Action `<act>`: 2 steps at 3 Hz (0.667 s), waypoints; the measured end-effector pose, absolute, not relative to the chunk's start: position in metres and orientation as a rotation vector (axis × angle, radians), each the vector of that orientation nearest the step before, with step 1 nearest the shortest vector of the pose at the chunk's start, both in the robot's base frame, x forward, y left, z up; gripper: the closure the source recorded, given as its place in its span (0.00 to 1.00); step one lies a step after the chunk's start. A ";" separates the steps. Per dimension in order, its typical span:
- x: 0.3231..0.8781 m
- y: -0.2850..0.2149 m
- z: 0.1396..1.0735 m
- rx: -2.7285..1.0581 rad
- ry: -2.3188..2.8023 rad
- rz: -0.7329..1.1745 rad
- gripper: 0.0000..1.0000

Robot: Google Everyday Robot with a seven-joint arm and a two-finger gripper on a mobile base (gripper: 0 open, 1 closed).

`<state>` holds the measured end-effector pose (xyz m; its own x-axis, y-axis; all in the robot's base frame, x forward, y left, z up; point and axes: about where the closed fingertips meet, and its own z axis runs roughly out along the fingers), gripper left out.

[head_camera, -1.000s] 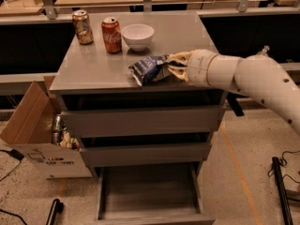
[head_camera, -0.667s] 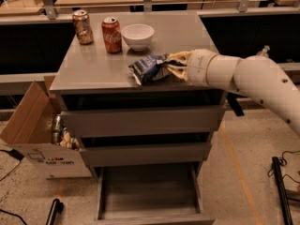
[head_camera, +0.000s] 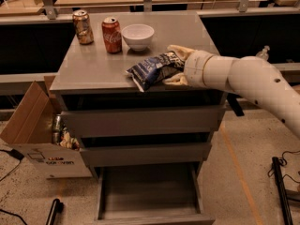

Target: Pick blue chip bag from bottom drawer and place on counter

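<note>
Although the white arm (head_camera: 253,78) is cut off at the right of the view and its base is unseen, its pincer (head_camera: 168,64) shows plainly above the desk (head_camera: 93,64), close to the front right corner. The pincer sits about the right end of the blue chip bag (head_camera: 152,69). The pincer is opening and letting go of the bag.

Below the desk's front edge are two taller drawers (head_camera: 140,122), both shut. Under them the bottom drawer (head_camera: 150,191) is pulled out, and its near front is cut off by the lower border. A cardboard box (head_camera: 28,121) stands on the floor beside the desk's left edge, with its contents too dim to name.

The bag lies flat on the desk right of the middle. Its long axis runs left to right and rises a little toward the rear on the pincer's side, and its left end reaches the front edge. The white lettering is too crinkled to read.

A white bowl (head_camera: 138,35) stands near the rear edge. A red can (head_camera: 111,34) is just to its left, and a brownish can (head_camera: 83,27) stands toward the rear left corner. All three are well apart from the bag.
</note>
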<state>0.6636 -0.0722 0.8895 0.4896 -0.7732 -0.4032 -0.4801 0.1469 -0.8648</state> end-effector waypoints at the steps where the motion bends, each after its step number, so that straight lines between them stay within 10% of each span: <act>1: 0.664 -0.074 0.886 -1.523 1.157 -0.300 0.00; 2: 0.660 -0.076 0.894 -1.519 1.146 -0.278 0.20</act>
